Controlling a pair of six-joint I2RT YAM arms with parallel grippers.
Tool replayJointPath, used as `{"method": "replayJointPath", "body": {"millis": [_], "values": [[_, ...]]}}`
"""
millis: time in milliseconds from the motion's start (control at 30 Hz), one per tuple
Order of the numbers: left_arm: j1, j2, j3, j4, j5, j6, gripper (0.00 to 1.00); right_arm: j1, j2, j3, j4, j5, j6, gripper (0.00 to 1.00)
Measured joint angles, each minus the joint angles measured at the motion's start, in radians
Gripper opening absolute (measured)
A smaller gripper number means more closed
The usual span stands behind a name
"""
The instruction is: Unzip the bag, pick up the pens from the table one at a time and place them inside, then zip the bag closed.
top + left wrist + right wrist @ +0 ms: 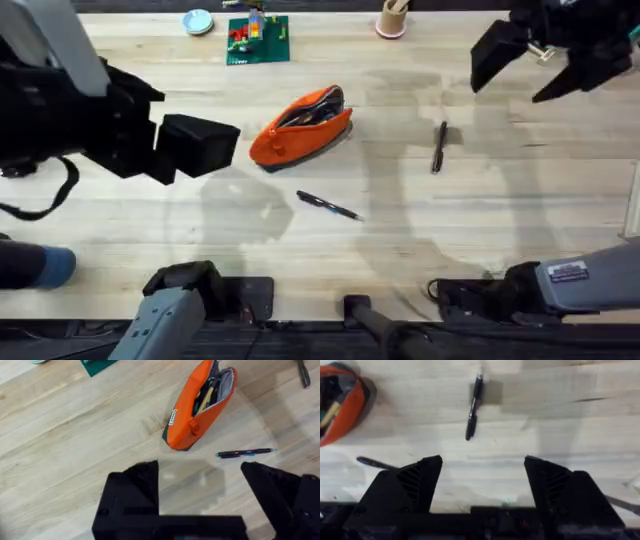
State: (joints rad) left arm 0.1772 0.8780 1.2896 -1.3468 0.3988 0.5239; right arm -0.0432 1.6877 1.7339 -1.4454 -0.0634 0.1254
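Note:
The orange bag (298, 126) lies on the table (480, 220) near the middle, its zipper open and items showing inside (200, 402) (339, 402). One dark pen (329, 206) lies just in front of the bag (245, 453) (375, 463). A second pen (439, 146) lies to the right of the bag (473, 407). My left gripper (205, 145) hovers left of the bag, open and empty (200, 485). My right gripper (525, 70) is raised at the far right, open and empty (482, 480).
A green plate with small toy bricks (258, 38), a pale round dish (198, 21) and a pink cup (391, 20) stand along the table's far edge. A cable (40, 200) hangs at the left.

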Motion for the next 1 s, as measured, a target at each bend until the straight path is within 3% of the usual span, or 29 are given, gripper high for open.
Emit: {"method": "replayJointPath", "body": {"millis": [267,433,1000], "values": [[0.000,0.000,0.000,0.000,0.000,0.000,0.994,0.018,-0.025,-0.136,0.213,-0.051,0.084,0.996],[0.000,0.000,0.000,0.000,0.000,0.000,0.994,0.041,-0.013,-0.152,0.291,-0.065,0.139,0.996],[0.000,0.000,0.000,0.000,0.000,0.000,0.993,0.053,0.084,-0.221,0.360,-0.028,0.249,0.996]]}}
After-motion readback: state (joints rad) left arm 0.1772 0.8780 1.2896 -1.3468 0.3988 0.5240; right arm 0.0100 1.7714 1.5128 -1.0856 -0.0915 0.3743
